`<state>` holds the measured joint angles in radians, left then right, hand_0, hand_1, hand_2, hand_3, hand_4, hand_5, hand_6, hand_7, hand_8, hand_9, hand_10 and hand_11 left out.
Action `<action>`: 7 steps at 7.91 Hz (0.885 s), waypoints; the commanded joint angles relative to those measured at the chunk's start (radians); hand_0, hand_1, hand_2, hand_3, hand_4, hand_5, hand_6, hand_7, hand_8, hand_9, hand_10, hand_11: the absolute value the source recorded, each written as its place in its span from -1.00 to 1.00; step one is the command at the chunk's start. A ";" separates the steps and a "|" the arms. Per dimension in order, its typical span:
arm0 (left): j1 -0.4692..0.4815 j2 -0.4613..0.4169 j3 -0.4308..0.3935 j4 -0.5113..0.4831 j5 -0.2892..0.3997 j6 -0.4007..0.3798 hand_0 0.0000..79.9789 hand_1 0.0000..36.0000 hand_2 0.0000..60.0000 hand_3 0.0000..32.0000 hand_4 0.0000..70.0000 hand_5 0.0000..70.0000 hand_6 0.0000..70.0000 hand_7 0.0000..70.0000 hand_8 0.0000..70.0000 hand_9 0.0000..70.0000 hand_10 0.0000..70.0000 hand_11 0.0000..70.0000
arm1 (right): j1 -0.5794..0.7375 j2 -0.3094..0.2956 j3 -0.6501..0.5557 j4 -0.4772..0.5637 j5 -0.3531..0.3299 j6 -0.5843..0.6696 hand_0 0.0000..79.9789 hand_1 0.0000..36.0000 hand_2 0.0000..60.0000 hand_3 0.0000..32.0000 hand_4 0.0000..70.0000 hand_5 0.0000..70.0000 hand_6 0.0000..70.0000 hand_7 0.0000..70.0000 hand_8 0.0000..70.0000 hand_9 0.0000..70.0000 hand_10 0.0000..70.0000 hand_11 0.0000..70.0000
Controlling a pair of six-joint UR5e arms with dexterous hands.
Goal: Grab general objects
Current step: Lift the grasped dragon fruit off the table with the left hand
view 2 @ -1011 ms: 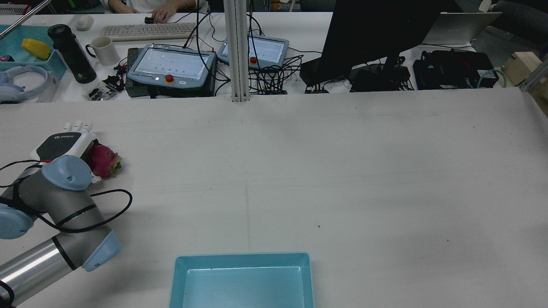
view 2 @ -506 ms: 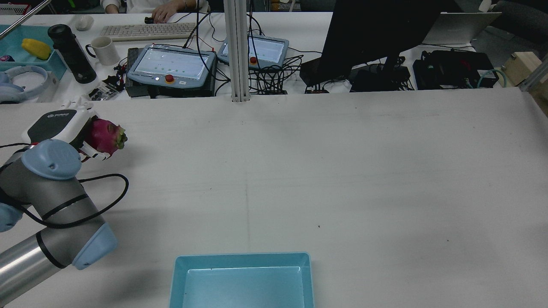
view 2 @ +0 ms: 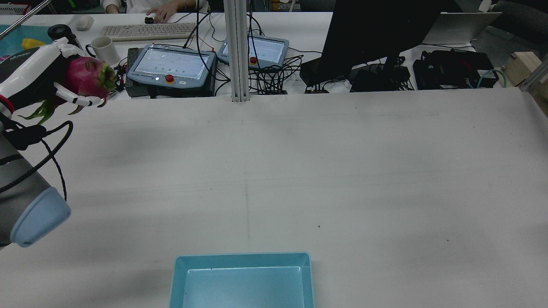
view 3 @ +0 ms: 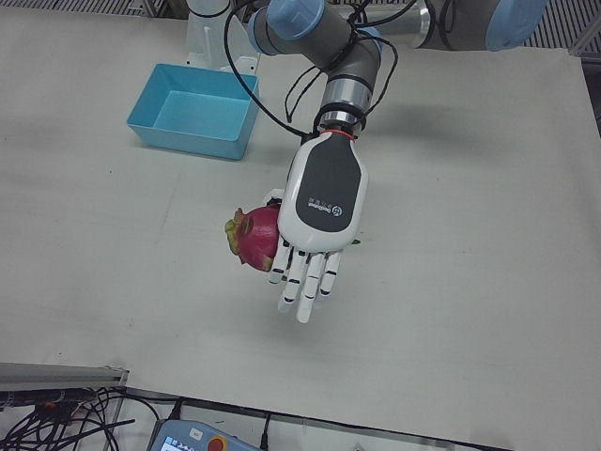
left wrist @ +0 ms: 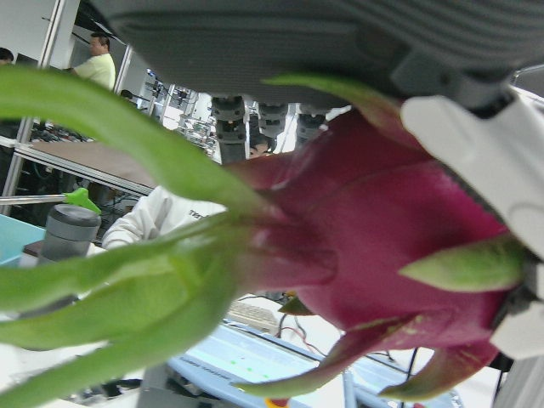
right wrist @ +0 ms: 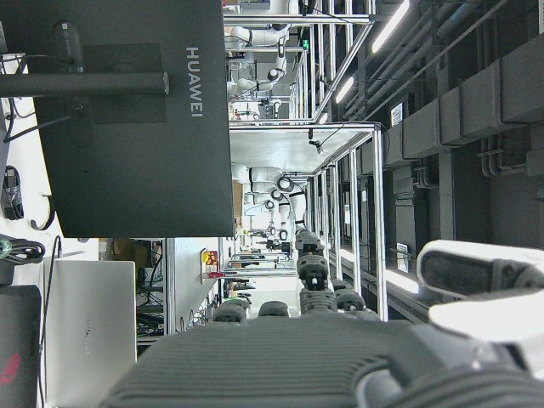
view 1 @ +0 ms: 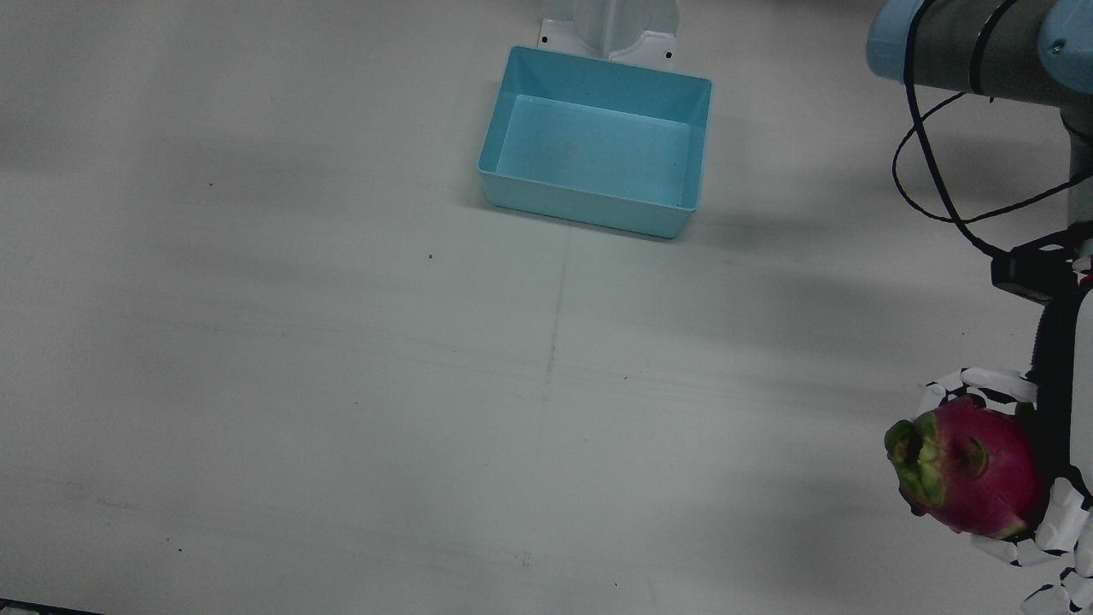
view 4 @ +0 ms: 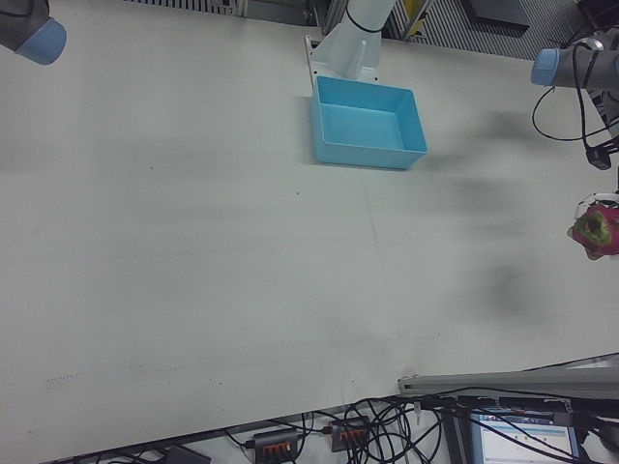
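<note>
One dragon fruit (view 3: 255, 237), magenta with green-tipped scales and a green crown (leaves trailing), now hangs well above the table (view 2: 299, 171) at its far left, risen from the surface where it lay a second ago. So the grasp looks secure. The left hand (view 3: 319, 221) cradles it sideways; the right hand's fingers cannot be judged.

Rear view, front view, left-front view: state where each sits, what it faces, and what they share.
Rear view: high behind the arms, looking forward; left hand holds the dragon fruit aloft.
Front view: overhead, looking down; blue bin near the pedestals, left hand at the right edge.
Left-front view: operators' side; left arm reaches down.
Shared: dragon fruit, bin.
</note>
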<state>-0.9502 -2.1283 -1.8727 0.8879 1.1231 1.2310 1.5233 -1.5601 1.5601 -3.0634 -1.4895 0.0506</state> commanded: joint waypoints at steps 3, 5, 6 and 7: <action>-0.044 -0.015 0.004 -0.255 0.357 -0.112 -0.60 -0.90 0.02 -1.00 -0.47 0.55 -0.33 0.47 -0.40 0.01 0.10 0.54 | 0.000 0.000 0.000 0.000 0.000 0.000 -1.00 -1.00 -1.00 -1.00 -1.00 -1.00 -1.00 -1.00 -1.00 -1.00 -1.00 -1.00; -0.047 -0.019 0.014 -0.312 0.521 -0.129 -0.51 -0.87 0.02 -1.00 -0.45 0.64 -0.31 0.46 -0.38 0.02 0.08 0.51 | 0.000 0.000 0.000 0.000 0.000 0.000 -1.00 -1.00 -1.00 -1.00 -1.00 -1.00 -1.00 -1.00 -1.00 -1.00 -1.00 -1.00; -0.047 -0.018 0.009 -0.334 0.587 -0.142 -0.46 -0.83 0.03 -1.00 -0.48 0.65 -0.36 0.39 -0.43 -0.05 0.00 0.42 | 0.000 0.000 0.000 0.000 0.000 0.000 -1.00 -1.00 -1.00 -1.00 -1.00 -1.00 -1.00 -1.00 -1.00 -1.00 -1.00 -1.00; -0.030 -0.021 -0.008 -0.340 0.601 -0.142 -0.43 -0.79 0.07 -1.00 -0.50 0.70 -0.40 0.33 -0.49 -0.14 -0.08 0.31 | 0.000 0.000 0.000 0.000 0.000 0.000 -1.00 -1.00 -1.00 -1.00 -1.00 -1.00 -1.00 -1.00 -1.00 -1.00 -1.00 -1.00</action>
<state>-0.9956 -2.1469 -1.8615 0.5789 1.6413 1.1017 1.5232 -1.5600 1.5601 -3.0634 -1.4895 0.0506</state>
